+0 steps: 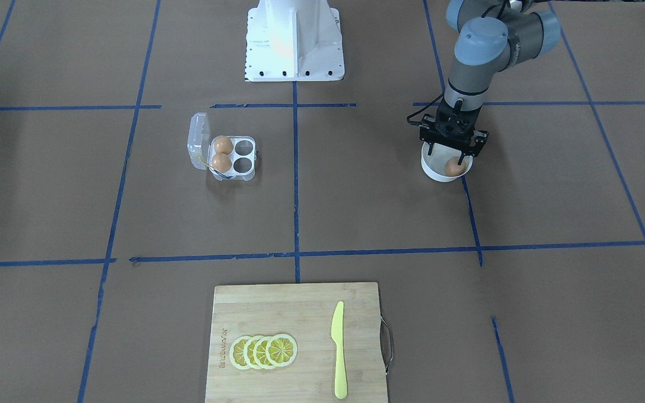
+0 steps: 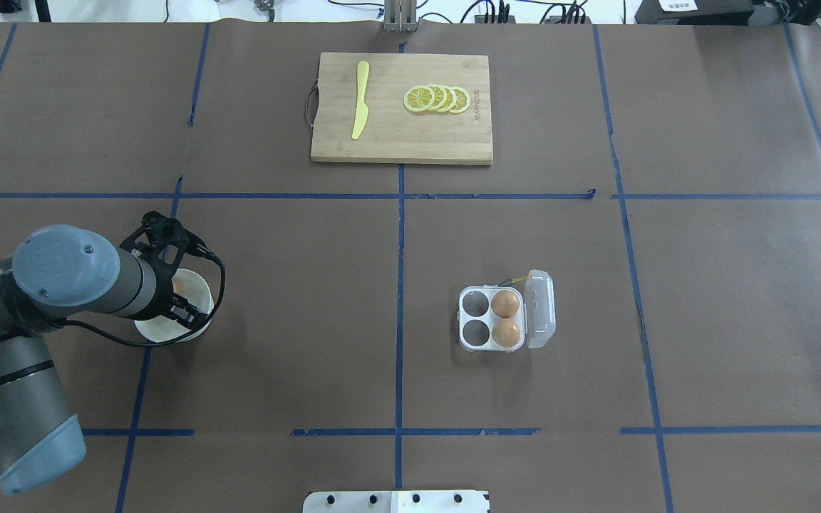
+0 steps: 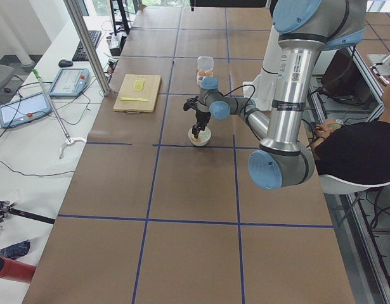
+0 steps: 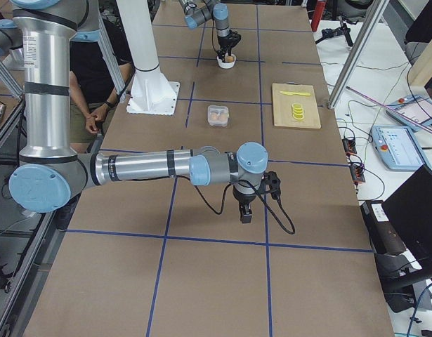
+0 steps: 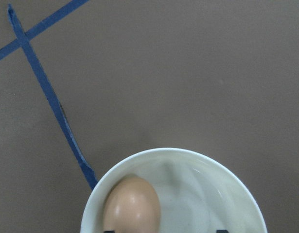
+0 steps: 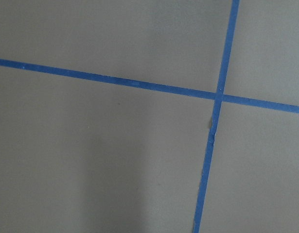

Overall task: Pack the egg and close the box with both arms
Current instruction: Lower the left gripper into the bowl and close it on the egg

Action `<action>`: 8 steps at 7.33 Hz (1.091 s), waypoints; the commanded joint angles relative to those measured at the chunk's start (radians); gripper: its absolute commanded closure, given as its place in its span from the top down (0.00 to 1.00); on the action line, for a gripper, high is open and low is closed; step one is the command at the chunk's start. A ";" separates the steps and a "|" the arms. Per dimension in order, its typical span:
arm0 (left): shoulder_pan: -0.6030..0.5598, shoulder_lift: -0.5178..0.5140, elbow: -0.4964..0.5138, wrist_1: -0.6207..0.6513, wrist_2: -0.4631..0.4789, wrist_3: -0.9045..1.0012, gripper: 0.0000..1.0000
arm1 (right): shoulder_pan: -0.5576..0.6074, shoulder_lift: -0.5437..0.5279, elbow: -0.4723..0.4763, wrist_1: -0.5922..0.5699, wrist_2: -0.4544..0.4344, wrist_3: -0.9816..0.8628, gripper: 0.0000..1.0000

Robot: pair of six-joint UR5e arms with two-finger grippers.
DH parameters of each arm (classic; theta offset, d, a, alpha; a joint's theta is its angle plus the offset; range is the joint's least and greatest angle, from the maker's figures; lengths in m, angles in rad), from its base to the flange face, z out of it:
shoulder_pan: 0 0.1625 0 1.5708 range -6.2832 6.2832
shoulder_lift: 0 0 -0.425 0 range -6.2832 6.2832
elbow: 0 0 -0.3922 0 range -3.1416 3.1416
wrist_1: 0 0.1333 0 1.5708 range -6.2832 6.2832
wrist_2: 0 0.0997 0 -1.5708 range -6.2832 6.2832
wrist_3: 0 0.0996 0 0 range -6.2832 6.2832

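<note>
Just below left gripper (image 1: 450, 152), egg (image 1: 454, 167).

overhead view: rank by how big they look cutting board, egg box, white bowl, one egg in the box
1. cutting board
2. egg box
3. white bowl, partly hidden and nearly matches the box: unsure
4. egg

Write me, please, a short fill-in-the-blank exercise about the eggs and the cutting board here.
The clear egg case holds ___ eggs.
Its lid is ___.
The third egg lies in a white ___.
The cutting board carries ___ lemon slices.
Missing: two; open; bowl; four.
</note>
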 commanded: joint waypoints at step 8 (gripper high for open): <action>-0.001 -0.004 0.039 -0.001 0.023 0.036 0.73 | 0.000 0.000 0.000 0.000 0.001 0.000 1.00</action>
